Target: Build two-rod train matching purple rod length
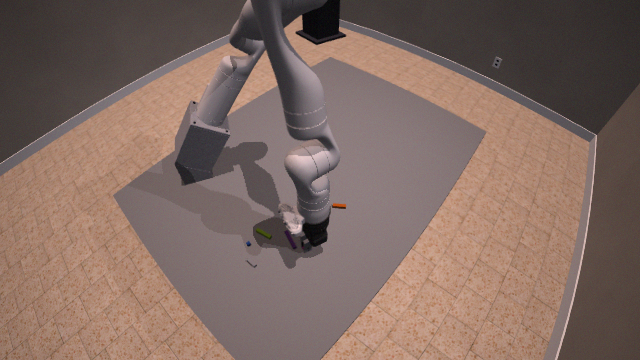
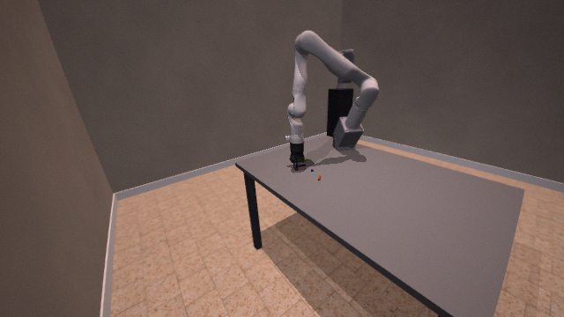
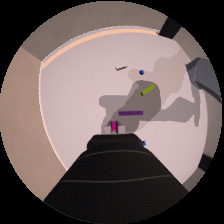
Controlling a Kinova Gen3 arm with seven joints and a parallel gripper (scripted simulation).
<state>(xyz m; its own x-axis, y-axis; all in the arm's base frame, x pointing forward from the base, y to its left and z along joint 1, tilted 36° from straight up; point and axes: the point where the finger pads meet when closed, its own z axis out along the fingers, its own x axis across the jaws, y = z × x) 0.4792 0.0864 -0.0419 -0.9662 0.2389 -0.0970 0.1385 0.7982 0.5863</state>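
Observation:
My gripper (image 1: 306, 245) is low over the table, shut on the short magenta rod (image 3: 114, 126), which shows between the fingertips in the wrist view. The purple rod (image 1: 290, 239) lies flat just left of the gripper; it also shows in the wrist view (image 3: 131, 113). The lime rod (image 1: 263, 233) lies further left and shows in the wrist view (image 3: 148, 90). The small blue rod (image 1: 248, 243) and the thin grey rod (image 1: 251, 263) lie beyond it. The orange rod (image 1: 339, 205) lies apart on the other side of the arm.
The arm's base block (image 1: 202, 142) stands at the back of the grey table. The rods lie near one table edge (image 2: 264, 187). A black cabinet (image 1: 320, 20) stands on the floor behind the table.

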